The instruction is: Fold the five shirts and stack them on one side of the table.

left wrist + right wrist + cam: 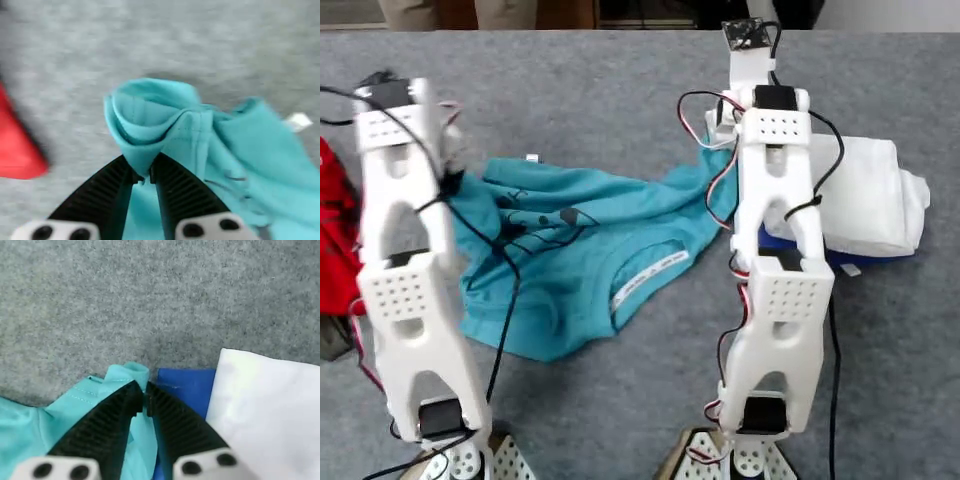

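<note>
A teal shirt [575, 255] lies spread and crumpled on the grey table between the two arms. My left gripper [142, 176] is shut on a bunched fold of the teal shirt [165, 122] at its left edge. My right gripper [145, 396] is shut on the shirt's other corner [125, 377], next to a folded white shirt [265, 410] lying on a folded blue shirt [185, 387]. In the high view that stack, the white shirt [875, 195] over the blue shirt [790, 247], sits at the right. A red shirt [335, 240] lies at the left edge.
The grey felt table [580, 90] runs open toward the far edge. A white tag [299, 121] lies at the far edge of the teal shirt. Black cables hang from the left arm across the teal shirt [510, 240].
</note>
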Controlling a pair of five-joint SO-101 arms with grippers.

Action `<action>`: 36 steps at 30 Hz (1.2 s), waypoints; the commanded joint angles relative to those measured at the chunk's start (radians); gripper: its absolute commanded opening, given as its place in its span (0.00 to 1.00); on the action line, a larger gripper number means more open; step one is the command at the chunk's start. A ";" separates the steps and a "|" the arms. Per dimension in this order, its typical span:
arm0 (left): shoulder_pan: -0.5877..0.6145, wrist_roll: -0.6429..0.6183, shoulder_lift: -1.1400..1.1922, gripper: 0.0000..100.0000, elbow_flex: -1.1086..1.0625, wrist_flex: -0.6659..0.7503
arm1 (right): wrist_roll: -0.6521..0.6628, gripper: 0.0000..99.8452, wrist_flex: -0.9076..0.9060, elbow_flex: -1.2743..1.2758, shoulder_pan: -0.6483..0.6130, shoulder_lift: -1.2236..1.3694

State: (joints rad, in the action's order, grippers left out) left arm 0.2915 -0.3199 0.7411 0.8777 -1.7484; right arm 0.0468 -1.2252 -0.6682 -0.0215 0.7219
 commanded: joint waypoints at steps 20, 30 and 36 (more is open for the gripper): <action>0.221 0.712 -0.957 0.02 -1.240 -0.012 | 0.014 0.00 0.020 -0.001 -0.025 -0.005; 0.229 0.865 -1.032 0.02 -1.462 -0.012 | 0.014 0.00 0.020 -0.001 -0.025 -0.005; 0.235 0.862 -1.013 0.13 -1.421 -0.012 | 0.014 0.00 0.020 -0.001 -0.025 -0.005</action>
State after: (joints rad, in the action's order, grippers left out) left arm 0.5079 0.5347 -0.2654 -0.5800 -1.7484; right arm 0.0468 -1.2236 -0.6682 -0.0368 0.7219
